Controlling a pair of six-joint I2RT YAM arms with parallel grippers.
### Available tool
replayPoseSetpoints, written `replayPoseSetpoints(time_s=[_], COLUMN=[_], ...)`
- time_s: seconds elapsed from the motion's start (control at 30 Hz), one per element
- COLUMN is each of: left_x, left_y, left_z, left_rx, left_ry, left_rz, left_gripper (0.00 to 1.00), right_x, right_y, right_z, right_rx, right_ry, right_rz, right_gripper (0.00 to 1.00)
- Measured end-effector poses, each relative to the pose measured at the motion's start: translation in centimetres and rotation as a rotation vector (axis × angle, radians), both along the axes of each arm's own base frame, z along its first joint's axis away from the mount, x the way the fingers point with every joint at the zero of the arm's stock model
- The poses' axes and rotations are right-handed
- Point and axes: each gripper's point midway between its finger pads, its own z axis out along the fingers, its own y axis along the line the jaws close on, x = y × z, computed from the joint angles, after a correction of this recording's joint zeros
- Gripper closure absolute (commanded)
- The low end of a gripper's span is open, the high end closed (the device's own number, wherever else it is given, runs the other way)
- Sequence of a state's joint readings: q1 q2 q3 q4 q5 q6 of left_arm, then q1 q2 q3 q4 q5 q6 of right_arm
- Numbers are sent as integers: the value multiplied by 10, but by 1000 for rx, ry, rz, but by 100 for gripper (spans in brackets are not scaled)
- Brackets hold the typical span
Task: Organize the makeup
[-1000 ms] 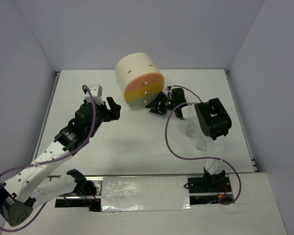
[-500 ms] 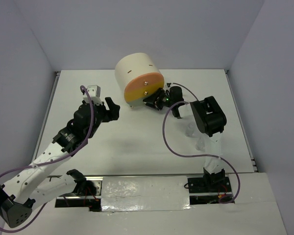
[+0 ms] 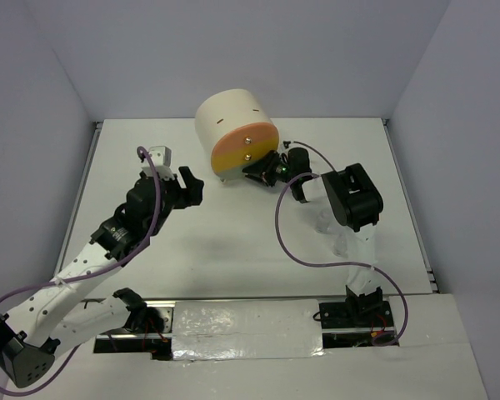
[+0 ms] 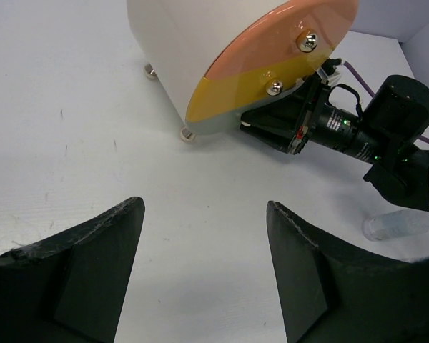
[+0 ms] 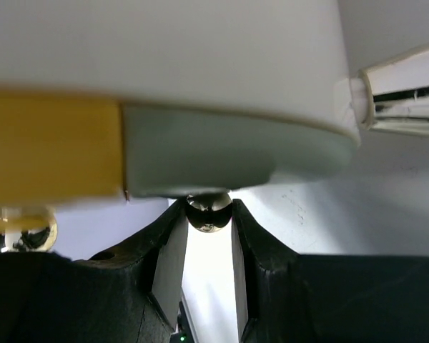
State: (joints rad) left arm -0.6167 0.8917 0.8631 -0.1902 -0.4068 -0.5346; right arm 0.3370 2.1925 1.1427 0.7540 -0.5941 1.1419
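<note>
two clear little bottles point(image 3: 323, 222) lie loose on the white table point(image 3: 233, 250), close together and just beside the right arm. they are the only makeup in view. no sponges or palettes show anywhere, so whether those are already put away cannot be told. the cream cylindrical unit point(image 3: 233, 125) stands at the back middle of the table, and its orange, yellow and grey drawer fronts look pushed in. the right gripper point(image 5: 209, 229) has its fingers closed in on both sides of the small metal knob point(image 5: 209, 213) under the grey drawer point(image 5: 236, 161), seemingly pinching it. my judgement is that this drawer is about to be pulled out to take the bottles, so the sorting looks late but unfinished. the left gripper point(image 4: 204, 236) hangs spread wide and empty, facing the unit. the table is matte and lightly scuffed, and plain pale walls point(image 3: 233, 50) box it in on three sides.
</note>
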Motion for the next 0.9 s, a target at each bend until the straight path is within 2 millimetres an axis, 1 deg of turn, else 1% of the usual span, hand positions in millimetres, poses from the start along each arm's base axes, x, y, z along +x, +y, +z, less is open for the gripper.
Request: replayPoseSetpoints(time_s=[0.1, 0.17, 0.37, 0.5, 0.6, 0.7, 0.77, 0.8, 0.9], left_x=[0, -1, -5, -6, -7, -8, -8, -8, -8], left_y=[0, 1, 3, 3, 3, 3, 2, 2, 1], left_z=[0, -1, -9, -12, -13, -14, -15, -15, -16], left_rx=[-2, -4, -19, -22, -27, -31, -33, -33, -36], left_ry=[-3, -4, 4, 3, -1, -4, -4, -4, -5], left_rz=[0, 0, 4, 4, 3, -2, -5, -7, -12], left_gripper=[19, 19, 19, 19, 19, 19, 19, 19, 19], right_x=[-5, -14, -46, -66, -77, -85, -87, -88, -90], right_y=[-3, -8, -24, -37, -45, -48, -49, -49, -49], right_z=[-2, -2, -3, -1, -2, -3, -5, -7, -10], right_rx=[1, 1, -14, -30, -37, -45, -54, -59, -81], right_ry=[-11, -9, 4, 8, 14, 15, 15, 15, 14], right_rz=[-6, -6, 18, 31, 38, 52, 61, 65, 85], right_gripper=[76, 76, 73, 72, 68, 58, 50, 45, 40])
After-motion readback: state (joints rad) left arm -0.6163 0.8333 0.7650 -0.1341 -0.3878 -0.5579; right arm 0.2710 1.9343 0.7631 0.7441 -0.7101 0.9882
